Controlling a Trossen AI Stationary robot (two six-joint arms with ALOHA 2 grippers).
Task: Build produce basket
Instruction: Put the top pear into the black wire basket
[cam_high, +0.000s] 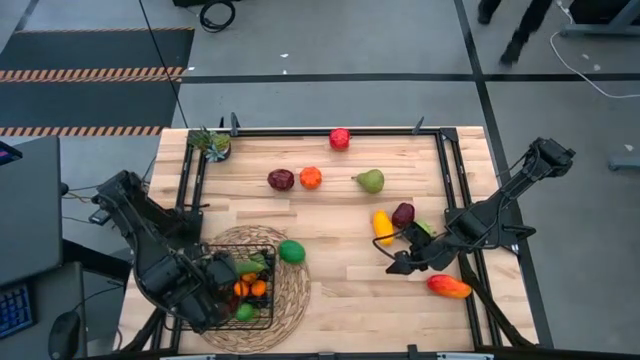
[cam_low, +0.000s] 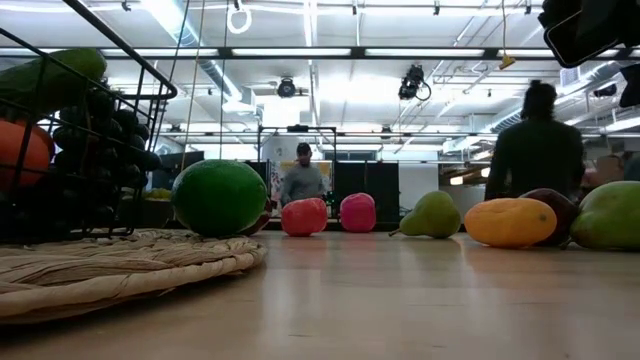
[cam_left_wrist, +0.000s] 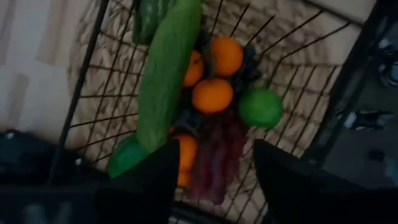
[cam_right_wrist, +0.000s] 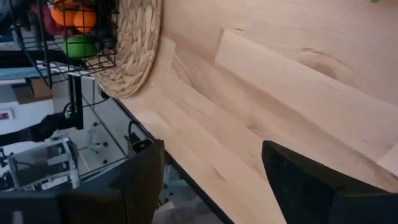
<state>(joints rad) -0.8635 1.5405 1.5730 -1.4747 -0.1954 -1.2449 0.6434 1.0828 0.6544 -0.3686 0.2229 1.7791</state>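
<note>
Left gripper (cam_high: 222, 283), high view: parted and empty over the black wire basket (cam_high: 262, 322) on the straw mat (cam_high: 297, 292); right gripper (cam_high: 408, 262) open and empty, nearer the loose yellow squash (cam_high: 383, 226), dark plum-like fruit (cam_high: 403, 214) and mango (cam_high: 449, 287), with a green lime (cam_high: 291, 251) just outside the basket. Left wrist view: fingers (cam_left_wrist: 155, 180) apart above a cucumber (cam_left_wrist: 166, 74) lying lengthwise away from them, oranges (cam_left_wrist: 212, 95) and a lime (cam_left_wrist: 260, 107) beside it. Low view: a red apple (cam_low: 304, 216) and pear (cam_low: 432, 214) wait on the table.
</note>
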